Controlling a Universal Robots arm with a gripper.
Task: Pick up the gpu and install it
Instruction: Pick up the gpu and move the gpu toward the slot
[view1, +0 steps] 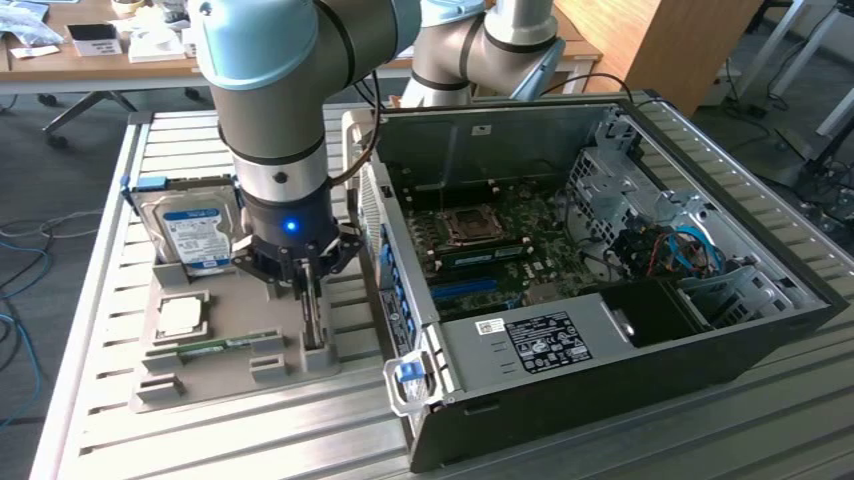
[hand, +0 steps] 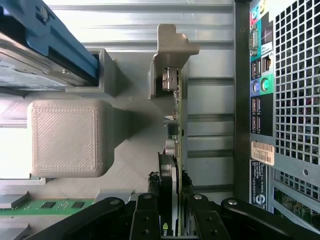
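The gpu (view1: 311, 312) stands on edge in a slot of the grey holder (view1: 227, 375), on the side nearest the computer case (view1: 747, 300). My gripper (view1: 310, 290) reaches straight down over it. In the wrist view the gpu (hand: 177, 115) shows edge-on, a thin card with its black cooler between my black fingers (hand: 148, 220). The gripper (hand: 170, 222) is shut on the card, one finger against each face. The card still sits in the holder's slot.
A blue-labelled hard drive (view1: 194, 235), a processor chip (view1: 180, 315) and a RAM stick (view1: 220, 347) share the holder. The open case lies on its side with the motherboard (view1: 494, 250) exposed. Its rear port panel (hand: 260, 100) is close beside the card.
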